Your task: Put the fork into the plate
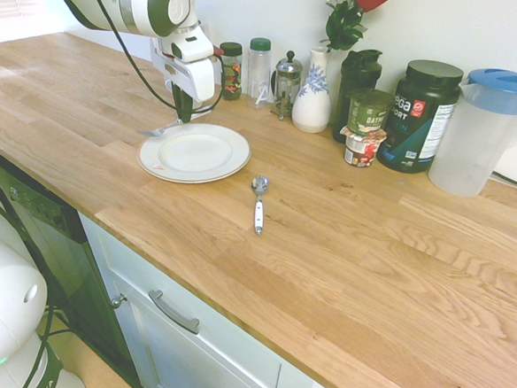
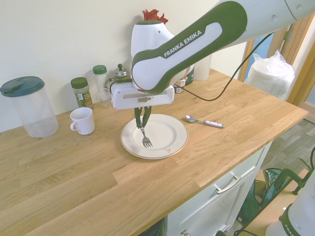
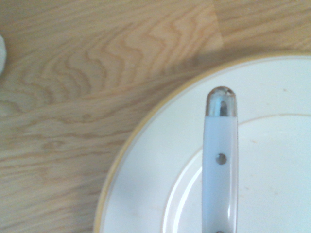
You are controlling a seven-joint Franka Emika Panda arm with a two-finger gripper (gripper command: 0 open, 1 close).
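Observation:
My gripper (image 1: 184,109) (image 2: 142,115) is shut on the fork (image 1: 161,129) (image 2: 145,136). The fork hangs tilted, its tines pointing down just above the white plate (image 1: 230,156) (image 2: 174,142). In the second exterior view the tines are over the plate's left part; whether they touch it I cannot tell. Up close in the wrist view, the fork's handle (image 3: 219,160) is white with rivets and a metal end cap, and it lies over the plate's rim (image 3: 160,145).
A white-handled spoon (image 1: 259,203) (image 2: 204,122) lies on the wooden counter right of the plate. A white mug (image 2: 82,120), jars (image 1: 231,68), a French press (image 1: 287,82), a vase (image 1: 312,96), tubs and two lidded pitchers (image 1: 483,130) (image 2: 28,105) line the wall.

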